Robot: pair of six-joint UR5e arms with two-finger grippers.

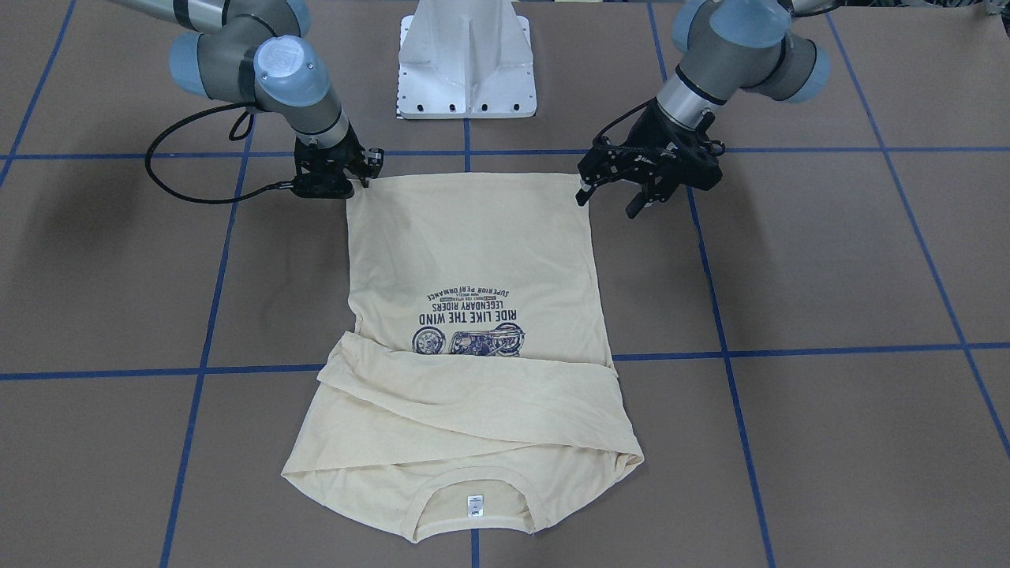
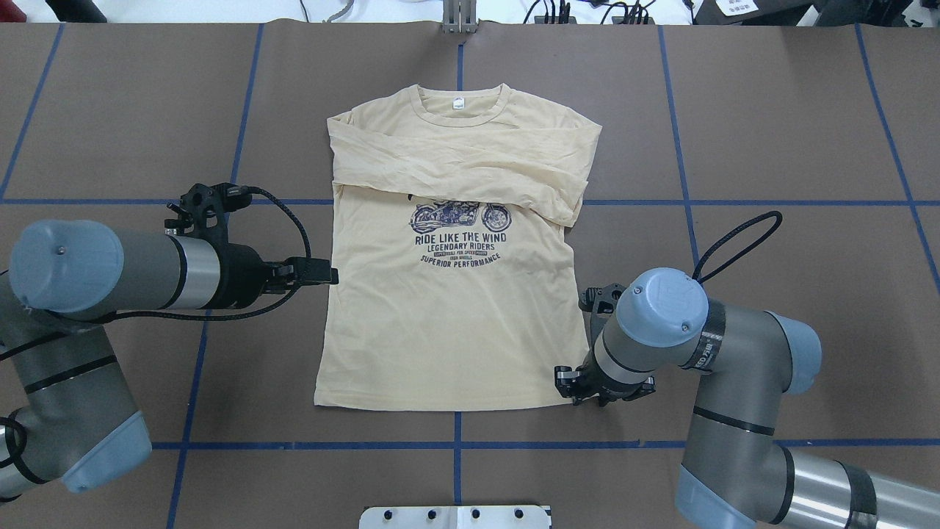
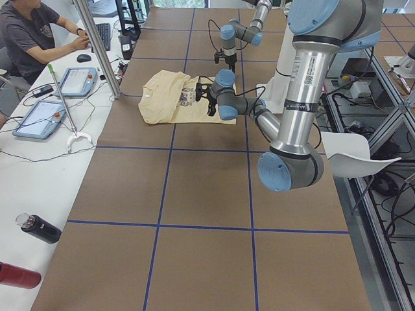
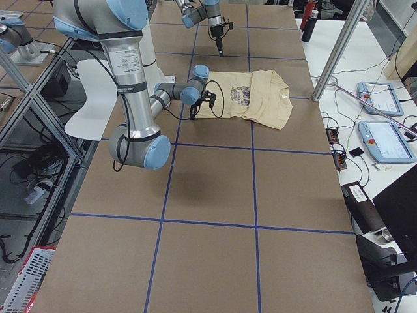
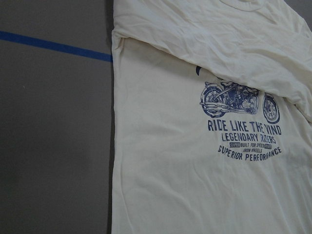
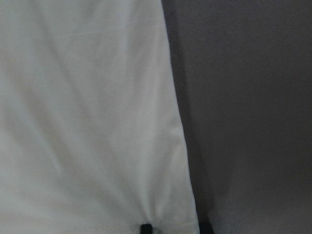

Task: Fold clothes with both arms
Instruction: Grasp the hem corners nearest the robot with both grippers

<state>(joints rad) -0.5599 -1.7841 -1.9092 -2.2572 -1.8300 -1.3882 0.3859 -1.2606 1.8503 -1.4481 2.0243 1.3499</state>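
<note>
Near right, the right gripper (image 1: 361,181) is straddling the hem corner of the centred, flat T-shirt (image 2: 440,330), fingertips parted, clamping nothing (it should be pinching both layers). Farther left, the left gripper (image 1: 607,203) is hovering with jaws spread, empty, needing its corner.

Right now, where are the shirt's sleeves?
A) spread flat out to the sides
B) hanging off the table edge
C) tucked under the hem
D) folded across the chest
D: both sleeves lie crossed over the chest of the T-shirt, covering the top of the print.
</note>
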